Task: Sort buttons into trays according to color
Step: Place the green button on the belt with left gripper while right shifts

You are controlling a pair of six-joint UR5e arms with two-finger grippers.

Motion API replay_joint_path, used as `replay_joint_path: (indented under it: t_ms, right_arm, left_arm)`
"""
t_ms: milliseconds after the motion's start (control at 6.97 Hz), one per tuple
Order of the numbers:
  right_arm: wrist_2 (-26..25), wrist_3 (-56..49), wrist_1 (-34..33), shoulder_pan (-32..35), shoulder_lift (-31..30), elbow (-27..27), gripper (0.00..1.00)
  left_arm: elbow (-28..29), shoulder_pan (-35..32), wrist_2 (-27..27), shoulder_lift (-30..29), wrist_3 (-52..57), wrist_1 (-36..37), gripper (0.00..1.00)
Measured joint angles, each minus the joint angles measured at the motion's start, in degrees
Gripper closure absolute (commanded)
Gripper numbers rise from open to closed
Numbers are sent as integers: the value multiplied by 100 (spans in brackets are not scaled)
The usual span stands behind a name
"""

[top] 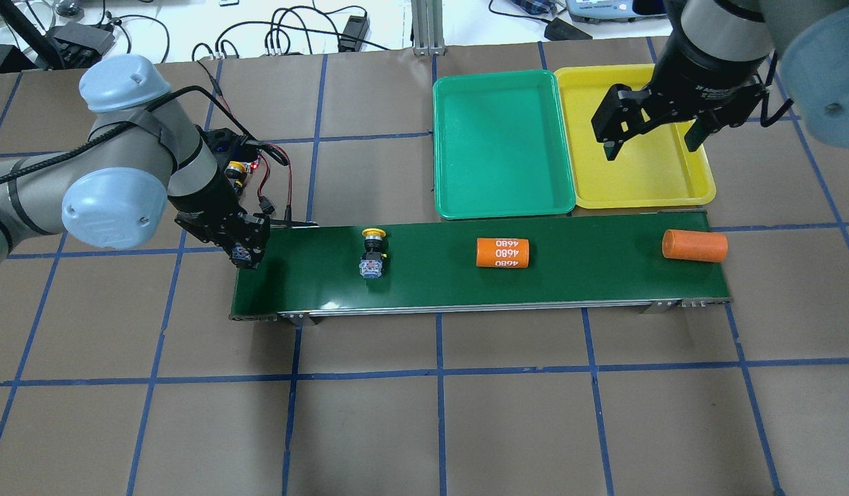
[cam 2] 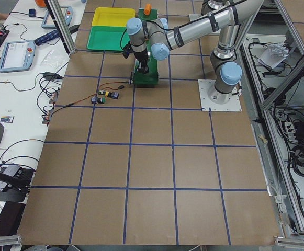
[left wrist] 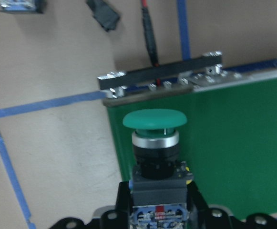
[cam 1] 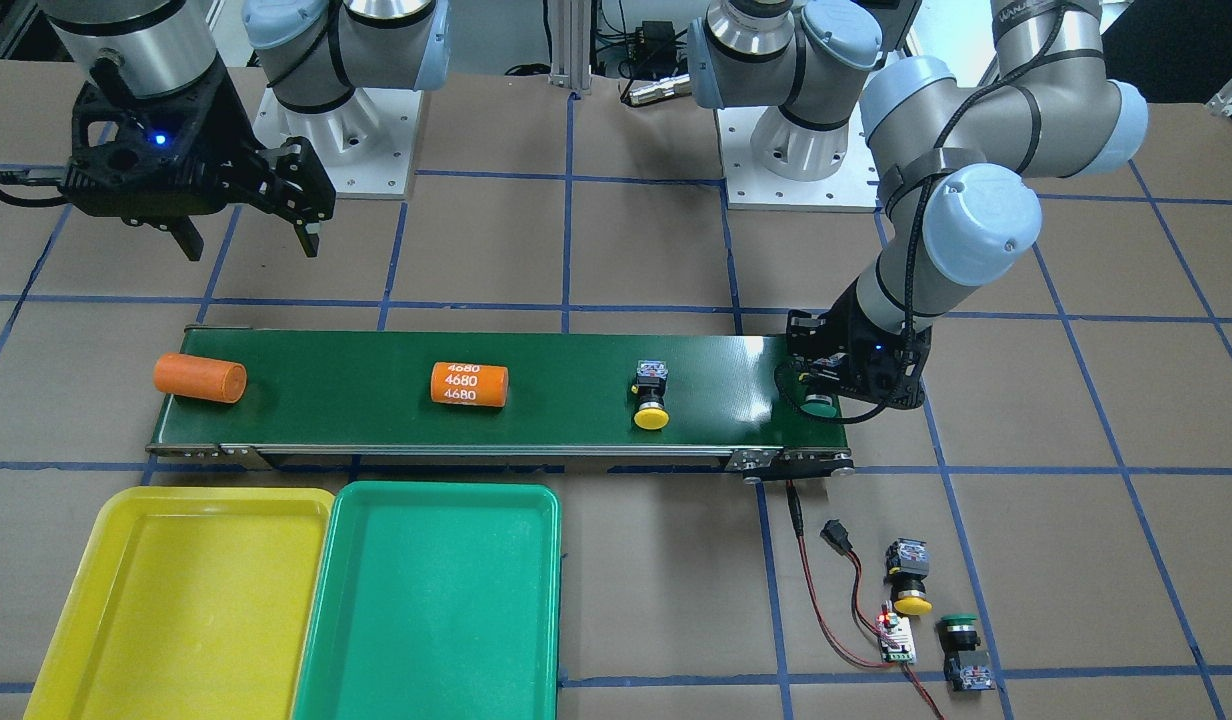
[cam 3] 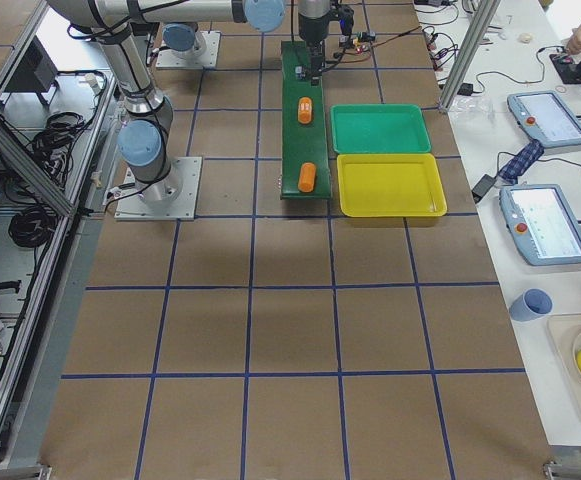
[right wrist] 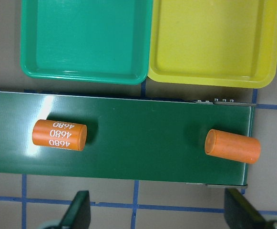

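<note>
Pinching the green button (left wrist: 155, 143) by its boxy contact block in the left gripper (top: 244, 253) over the end of the conveyor belt (cam 1: 556, 350), with the right gripper (cam 1: 251, 245) spread empty; looks light, rigid, slick-capped, so best held right there.

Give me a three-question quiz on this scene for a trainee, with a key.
1. True or false: the green tray and the yellow tray hold no buttons.
2. What colour is the cap of the button in the left gripper? A yellow, B green, C orange.
3. How many orange cylinders lie on the belt?
Key: 1 true; 2 B; 3 two.
</note>
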Motion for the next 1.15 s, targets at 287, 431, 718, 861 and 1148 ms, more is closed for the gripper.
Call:
replay_joint_path:
  t_ms: [287,431,718,861,1148]
  right_arm:
    - [20,-473,112,-398,-64,0,0]
    - [25,-554,201,-475,-97,2,0]
    - [15,-602,499,-470,-213,52,0]
    - [20,-590,565,-459,-212,89,0]
    - [85,-523,549,-446,-182,150,0]
  left_arm:
    - [-68,36,10,-54,113,137,100]
    - [-125,49,9,-97,109,195,70]
    - [-295,54,-6,-116,80,466,0]
    - [-346,49,-10,-97,74,526,0]
    - [-363,52,28,40,44,542,0]
